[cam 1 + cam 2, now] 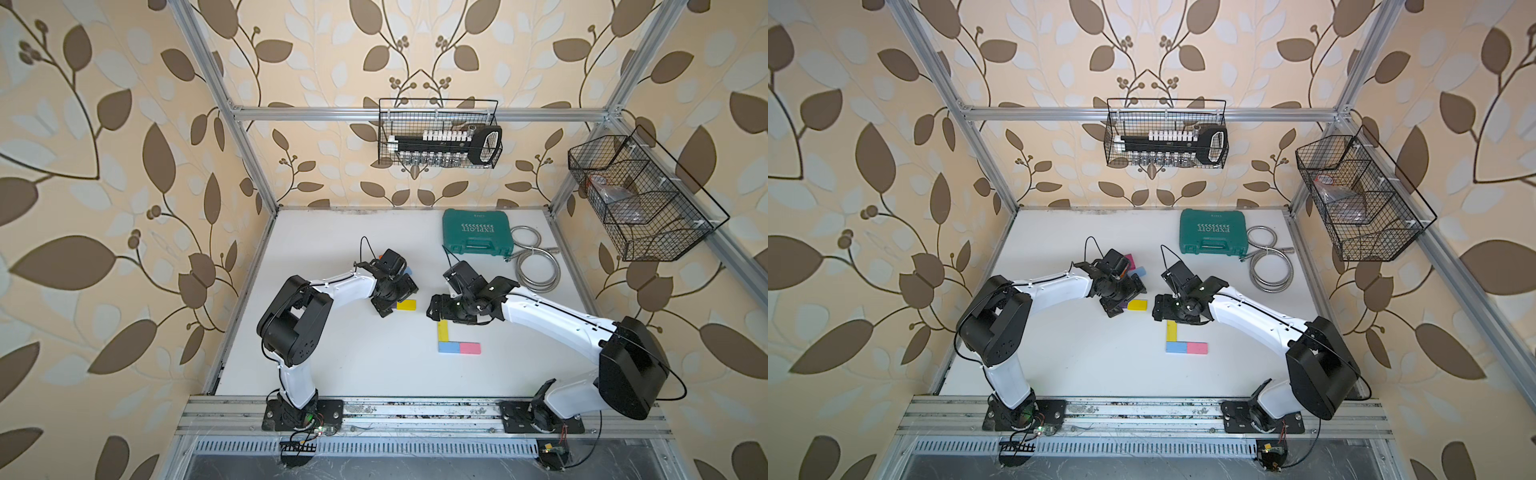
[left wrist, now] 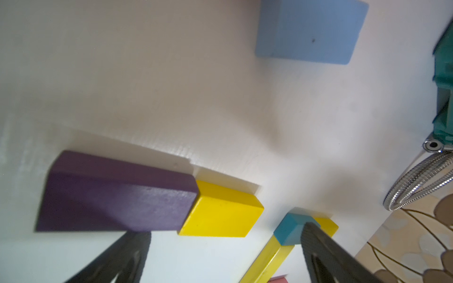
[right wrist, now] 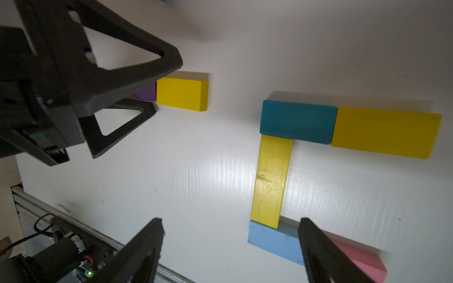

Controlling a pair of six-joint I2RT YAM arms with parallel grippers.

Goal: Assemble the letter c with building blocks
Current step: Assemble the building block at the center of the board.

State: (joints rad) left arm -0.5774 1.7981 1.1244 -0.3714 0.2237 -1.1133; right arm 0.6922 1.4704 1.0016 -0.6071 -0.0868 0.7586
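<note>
- Just ahead of the left gripper (image 2: 224,230), a loose yellow block (image 2: 220,213) lies flat on the white table (image 2: 171,98), end to end against a purple block (image 2: 117,198)
- The gripper's fingers (image 2: 122,250) stand wide apart and empty, straddling the seam between the two; whether they touch either block cannot be told
- Further out beyond those fingertips lies a loose light blue block (image 2: 308,31), well apart from the pair; in a top view a magenta block (image 1: 1130,259) peeks out near it, behind the left gripper's body
- Below the right gripper (image 3: 231,220), whose jaws are likewise spread with nothing between them, lies the partly built letter
- Farthest from its fingertips, a teal block (image 3: 296,121) touches a second yellow block (image 3: 384,132) end to end
- A yellow bar (image 3: 270,181) butts the teal block's long side, at the end away from that yellow neighbour, and runs back toward the gripper
- The bar's near end touches a light blue block (image 3: 272,239), seen between the two fingertips; a pink block (image 3: 358,259) joins it end to end, partly hidden behind one finger (image 3: 318,245)
- In both top views the right gripper covers the teal block and its yellow neighbour
- Beyond the right gripper, near the back wall, sit a green tool case (image 1: 476,232) and a coiled metal hose (image 1: 536,266), just beside each other
</note>
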